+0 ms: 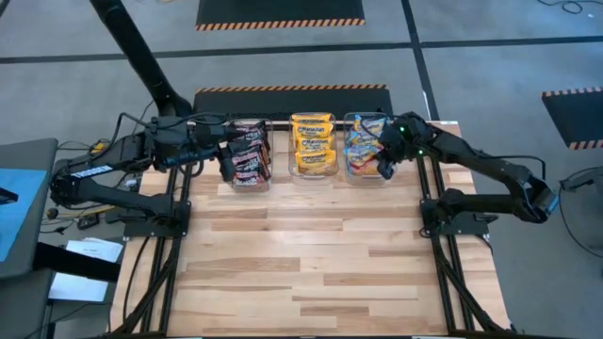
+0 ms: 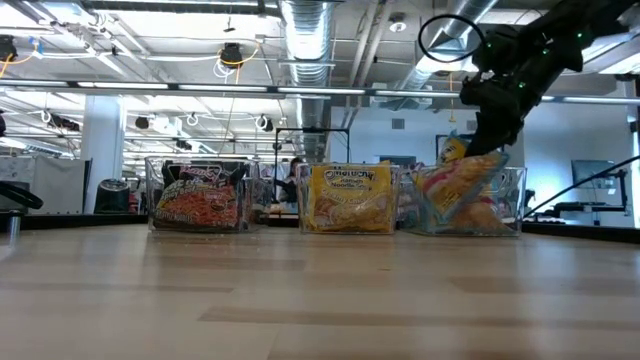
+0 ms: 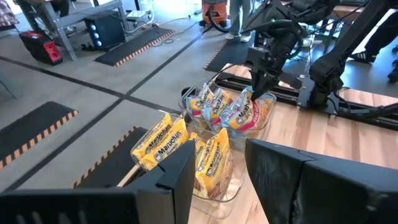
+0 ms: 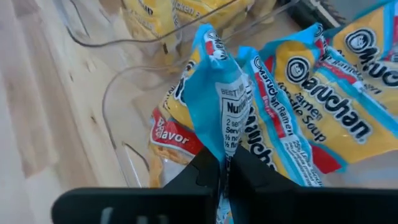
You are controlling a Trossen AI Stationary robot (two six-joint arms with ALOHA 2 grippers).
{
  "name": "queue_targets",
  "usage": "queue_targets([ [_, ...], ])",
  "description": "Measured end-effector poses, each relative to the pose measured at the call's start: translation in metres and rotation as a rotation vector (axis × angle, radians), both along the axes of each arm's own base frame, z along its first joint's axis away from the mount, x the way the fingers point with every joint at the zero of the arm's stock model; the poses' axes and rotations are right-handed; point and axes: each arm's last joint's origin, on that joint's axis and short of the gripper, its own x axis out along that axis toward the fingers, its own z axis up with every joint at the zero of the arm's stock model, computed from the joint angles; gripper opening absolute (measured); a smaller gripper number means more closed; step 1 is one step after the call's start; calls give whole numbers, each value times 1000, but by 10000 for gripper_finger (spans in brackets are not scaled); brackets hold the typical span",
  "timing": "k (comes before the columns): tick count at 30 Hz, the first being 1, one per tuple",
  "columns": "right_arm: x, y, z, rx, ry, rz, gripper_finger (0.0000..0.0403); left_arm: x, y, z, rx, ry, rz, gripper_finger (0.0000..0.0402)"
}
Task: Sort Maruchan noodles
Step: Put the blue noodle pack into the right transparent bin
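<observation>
Three clear tubs stand in a row at the table's far edge. The left tub (image 1: 247, 179) holds dark red-black noodle packets, the middle tub (image 1: 313, 172) yellow-orange ones, and the right tub (image 1: 350, 141) blue-yellow ones. My right gripper (image 4: 225, 163) reaches down into the right tub, shut on a blue-yellow packet (image 4: 214, 93). That packet sticks up above the tub's rim (image 2: 455, 152). My left gripper (image 3: 221, 155) hangs open beside the left tub (image 1: 226, 155), with nothing between its fingers. My right gripper pinches the blue crimped end of the packet (image 4: 222, 146) between its two fingers, which slant down from above. The packet stands on edge, its lower part among the other blue-yellow packets in the tub.
Bare wooden table (image 1: 301, 254) stretches from the tubs to the near edge. Black frame rails (image 1: 438, 245) run along both sides. Striped floor mats (image 1: 292, 94) lie beyond the far edge.
</observation>
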Motion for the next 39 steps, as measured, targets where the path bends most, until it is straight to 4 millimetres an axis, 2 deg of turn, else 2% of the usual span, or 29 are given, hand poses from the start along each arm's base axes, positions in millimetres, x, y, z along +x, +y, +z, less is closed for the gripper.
queue_targets([
  [10,1,4,17,-65,112,31,67,-1,0,-1,1,18,6,130],
  [19,-2,7,16,9,125,-21,129,-1,1,-2,34,44,6,130],
  [25,-2,7,41,10,119,-25,154,-2,5,-3,27,53,32,130],
  [29,2,9,62,11,69,-43,156,-2,7,-3,19,48,42,130],
  [32,7,10,70,-20,25,-25,154,-2,7,-3,19,48,42,130],
  [34,14,9,69,-27,20,-7,151,-2,7,-3,21,49,42,130],
  [39,33,3,49,24,104,45,144,-3,7,-3,19,49,42,130],
])
